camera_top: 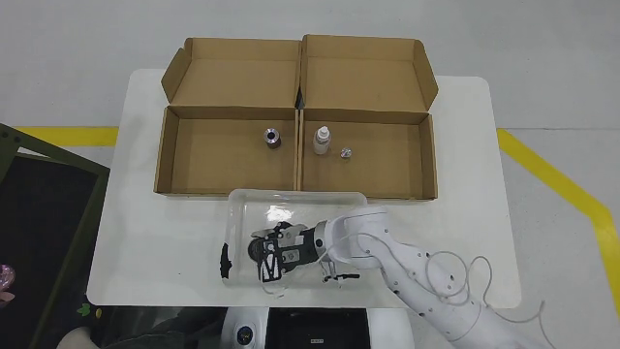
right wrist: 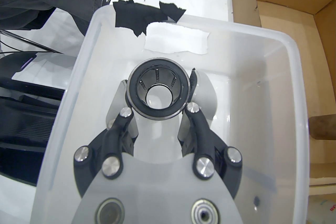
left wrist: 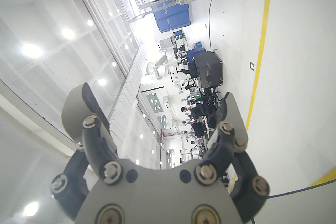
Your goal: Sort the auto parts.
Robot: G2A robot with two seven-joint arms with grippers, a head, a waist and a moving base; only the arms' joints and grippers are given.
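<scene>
My right gripper point(right wrist: 158, 83) is down inside the clear plastic bin point(right wrist: 288, 51), shut on a black-rimmed cylindrical bearing point(right wrist: 134, 93) whose hollow bore faces the camera. From the top view, that gripper point(camera_top: 263, 255) and the bearing point(camera_top: 258, 248) sit in the left half of the bin point(camera_top: 291, 194) at the table's front. Two open cardboard boxes stand behind the bin. The left box point(camera_top: 194, 160) holds a metal bearing point(camera_top: 271, 137). The right box point(camera_top: 387, 160) holds a white part point(camera_top: 322, 140) and a small metal part point(camera_top: 347, 152). My left gripper point(left wrist: 156, 99) is open, holds nothing and points away from the table.
Black tape point(right wrist: 136, 16) and a white label point(right wrist: 176, 38) stick to the bin's wall. Box flaps point(camera_top: 300, 73) stand up at the back. A dark cart point(camera_top: 39, 223) is at the table's left side. Bare table lies to the right of the bin.
</scene>
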